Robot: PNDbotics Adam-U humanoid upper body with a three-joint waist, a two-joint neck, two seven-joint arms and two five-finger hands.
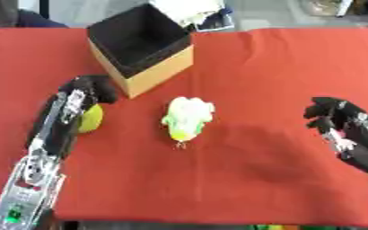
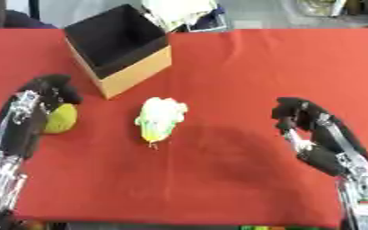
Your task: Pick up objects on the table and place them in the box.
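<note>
One box (image 1: 144,67), tan outside and dark inside, stood open at the table's (image 1: 281,67) far left; nothing visible within. Left hand (image 1: 85,96) curled over a yellow-green round object (image 1: 91,119) just below the box. White-and-green leafy object (image 1: 187,117) lay mid-table, untouched. Right hand (image 2: 297,117) hovered at right, bent around nothing.
</note>
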